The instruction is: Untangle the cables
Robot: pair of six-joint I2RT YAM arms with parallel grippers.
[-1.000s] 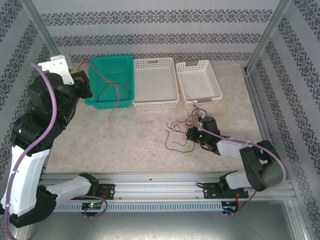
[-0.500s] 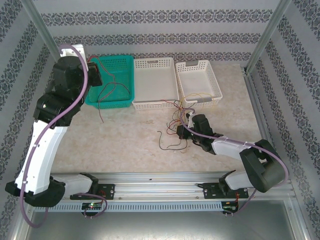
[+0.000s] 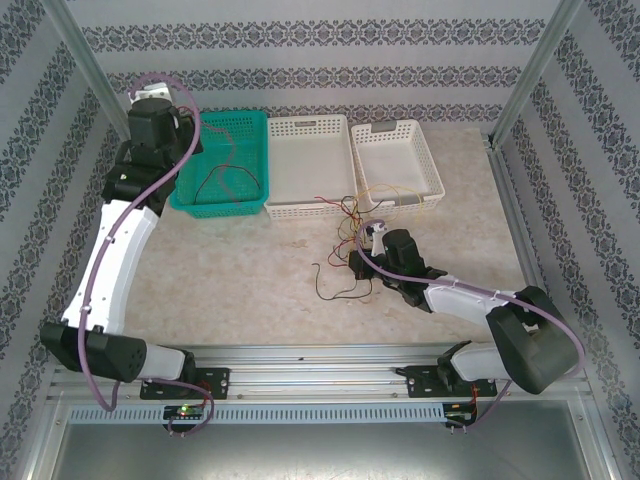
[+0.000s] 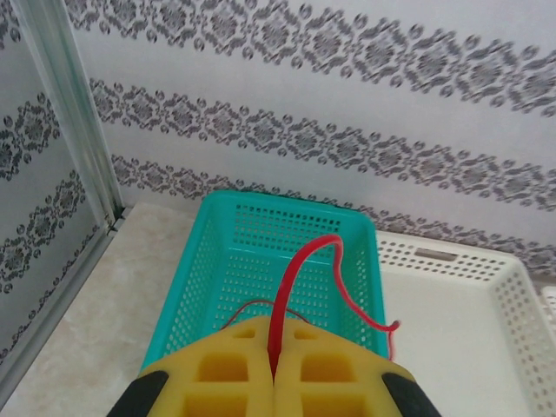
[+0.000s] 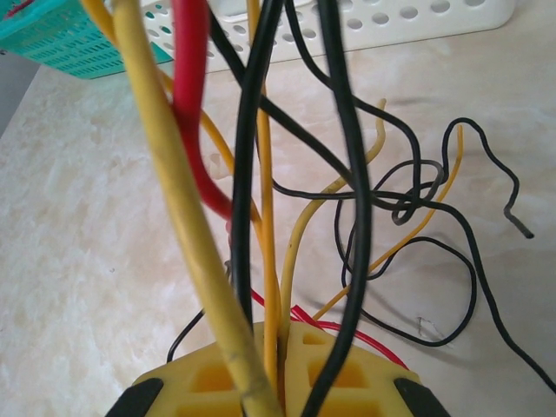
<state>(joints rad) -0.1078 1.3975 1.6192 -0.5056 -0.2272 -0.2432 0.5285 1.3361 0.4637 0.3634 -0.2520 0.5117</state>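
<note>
Right gripper (image 5: pixel 280 369) half-hidden behind cables (image 5: pixel 174 174)

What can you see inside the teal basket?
Thin red and dark cables loop inside the teal basket; one red cable runs up into the shut left gripper. The left arm hides its left wall.

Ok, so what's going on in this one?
Two arms are working on a knot of thin wires. The left claw is shut on a single red cable, which reaches out over the teal basket. The right claw is shut on the tangled cables, yellow, black and red. Their loose ends trail on the table in front of the white baskets. The knot is not undone yet.
</note>
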